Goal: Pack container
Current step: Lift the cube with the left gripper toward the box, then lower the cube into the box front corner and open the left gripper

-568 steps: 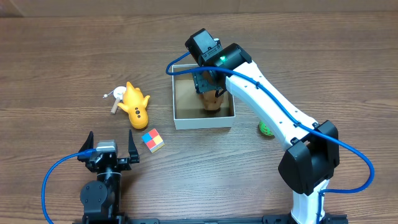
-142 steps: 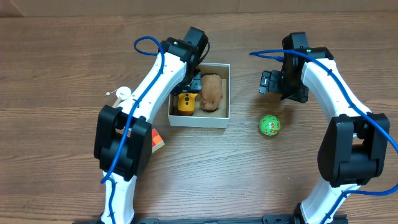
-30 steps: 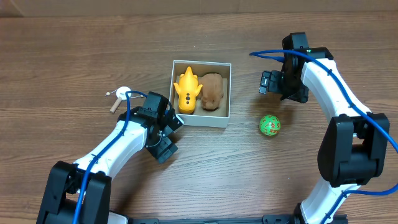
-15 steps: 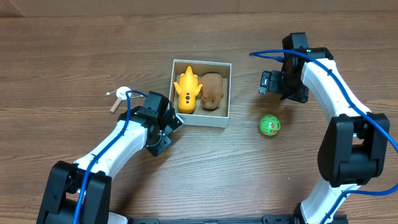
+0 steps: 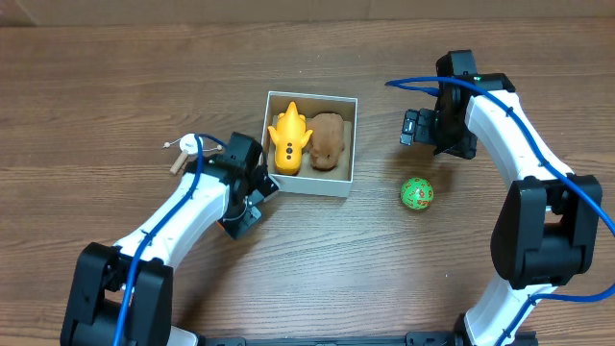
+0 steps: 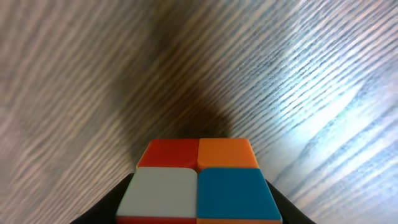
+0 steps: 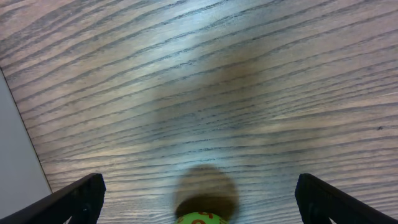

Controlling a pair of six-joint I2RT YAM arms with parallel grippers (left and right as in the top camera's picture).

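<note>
- The overhead view hides the cube under the left gripper [image 5: 240,217], which is near the container's [image 5: 307,184] front-left corner. Only the left wrist view shows the cube [image 6: 198,186], with the dark fingers [image 6: 109,208] pressed on its two sides: the gripper is clenched on it.
- The cube's upper face has four squares: red, orange, white and blue.
- The right wrist view shows the right gripper [image 5: 411,127] released, with its fingers [image 7: 78,196] spread wide over bare desk [image 5: 115,77]. The green ball's top is at the lower edge between them, and the container's white wall [image 7: 15,149] is at the left.
- The container sits mid-desk between the arms, its brown floor showing only overhead.
- Count: two toys inside, side by side, a yellow one [image 5: 288,139] and a brown one [image 5: 328,141]. One green ball [image 5: 416,193] lies on the desk to the container's right, and one small white piece with a stick [image 5: 183,147] to its left.
- The ball's orange marks are too small to read; the yellow toy has three dark dots.
</note>
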